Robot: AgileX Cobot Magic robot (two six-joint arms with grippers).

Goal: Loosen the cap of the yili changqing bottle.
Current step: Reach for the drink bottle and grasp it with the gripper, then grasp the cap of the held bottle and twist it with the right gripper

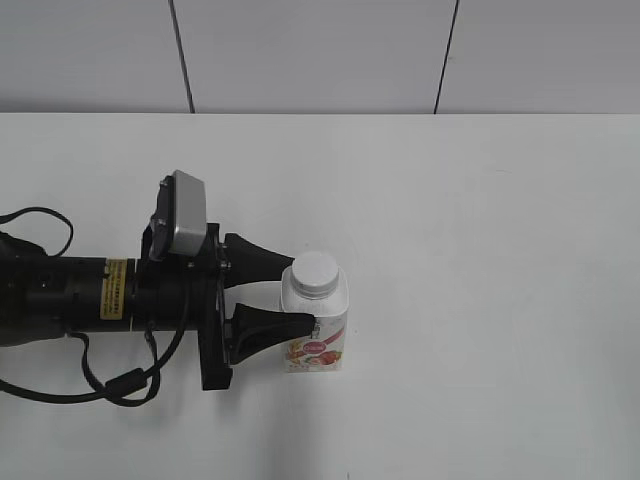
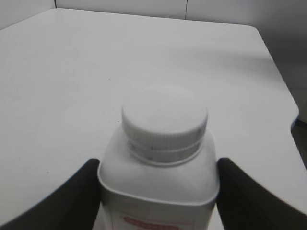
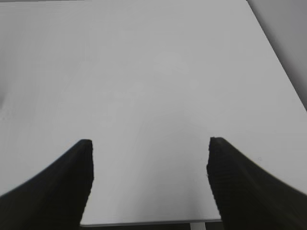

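The yili changqing bottle [image 1: 318, 335] stands upright on the white table, a squarish white bottle with a pink-red fruit label. Its white ribbed cap [image 1: 318, 272] sits on the neck. My left gripper [image 1: 300, 292] reaches in from the left, and its two black fingers press against opposite sides of the bottle body below the cap. In the left wrist view the cap [image 2: 164, 117] and the bottle's shoulders [image 2: 158, 175] fill the space between the fingers of the left gripper [image 2: 158, 184]. My right gripper [image 3: 149, 146] is open and empty over bare table; it does not show in the exterior view.
The white table [image 1: 500, 250] stretches in all directions around the bottle. A grey panelled wall [image 1: 320, 55] stands behind its far edge. The table's edge [image 3: 144, 223] runs just under the right gripper.
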